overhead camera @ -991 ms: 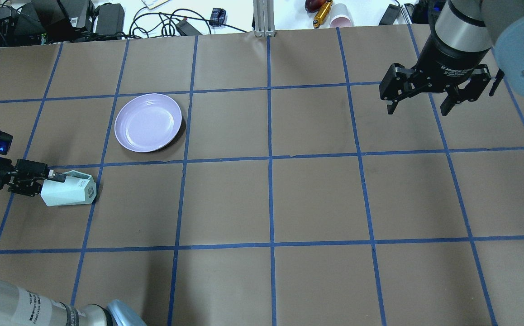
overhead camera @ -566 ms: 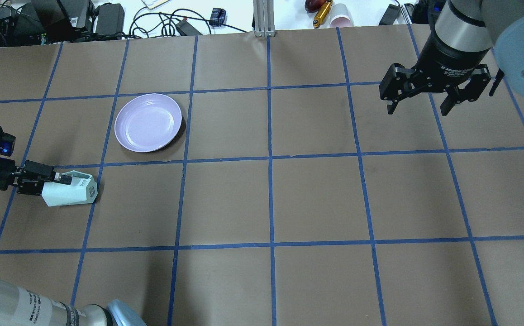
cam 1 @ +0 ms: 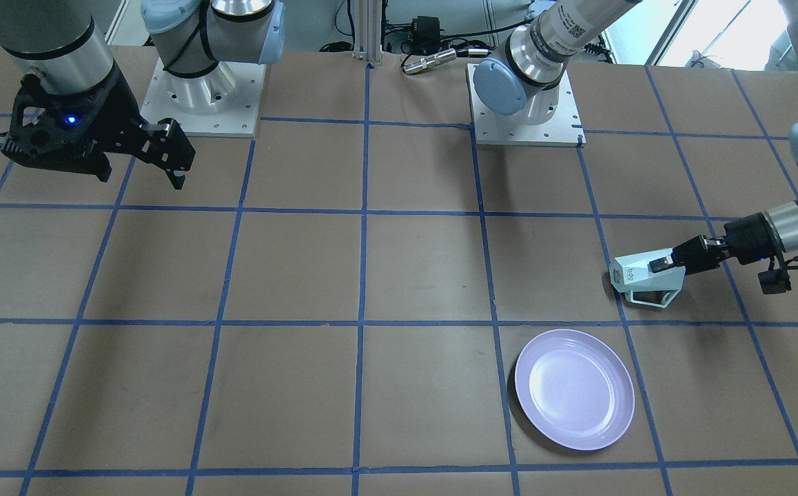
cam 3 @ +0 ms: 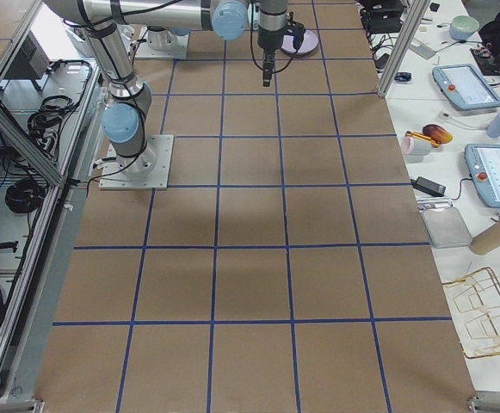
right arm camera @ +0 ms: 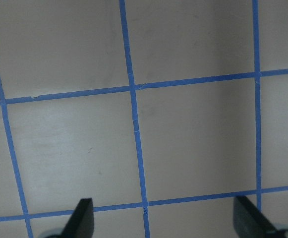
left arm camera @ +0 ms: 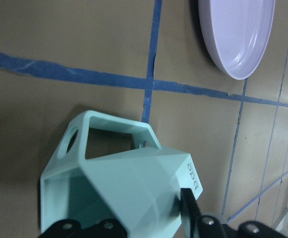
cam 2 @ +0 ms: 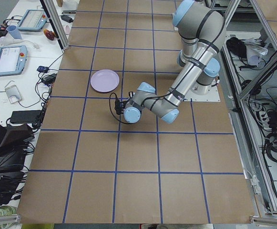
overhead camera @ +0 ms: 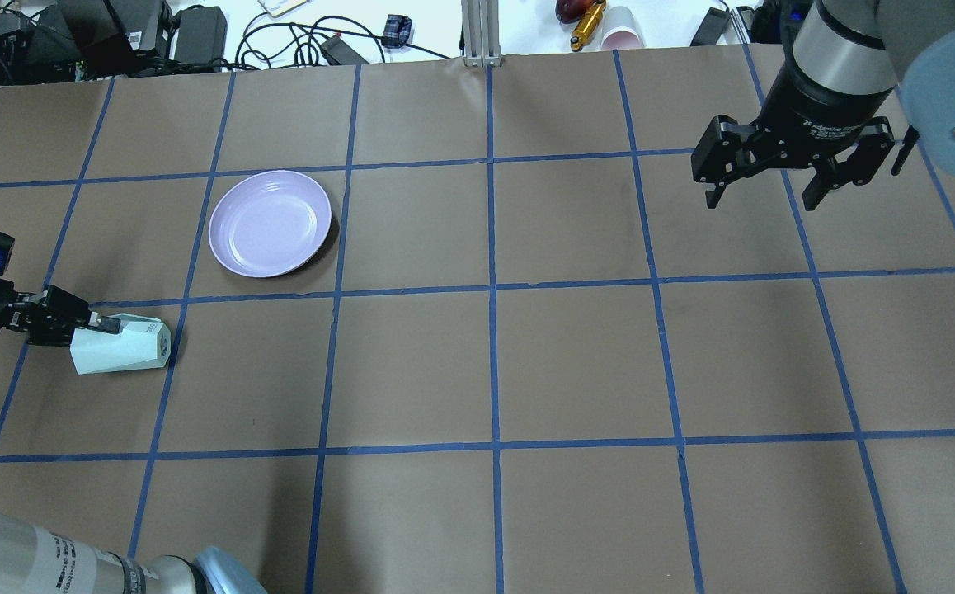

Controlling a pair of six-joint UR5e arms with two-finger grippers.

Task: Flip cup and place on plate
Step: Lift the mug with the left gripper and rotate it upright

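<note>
Fingers of the left gripper were still closing on the rim wall of the mint-green mug, which lay on its side, handle turned toward the lavender plate, apart from the plate on the robot's side. Flip stage, by the look of it: next call was a wrist roll to bring the mouth up, then a carry over the plate. Right gripper hung spread wide, far across from the plate.

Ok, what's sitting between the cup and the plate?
Nothing: between the cup and the plate there is only bare brown table paper crossed by blue tape, clear in the overhead view.
</note>
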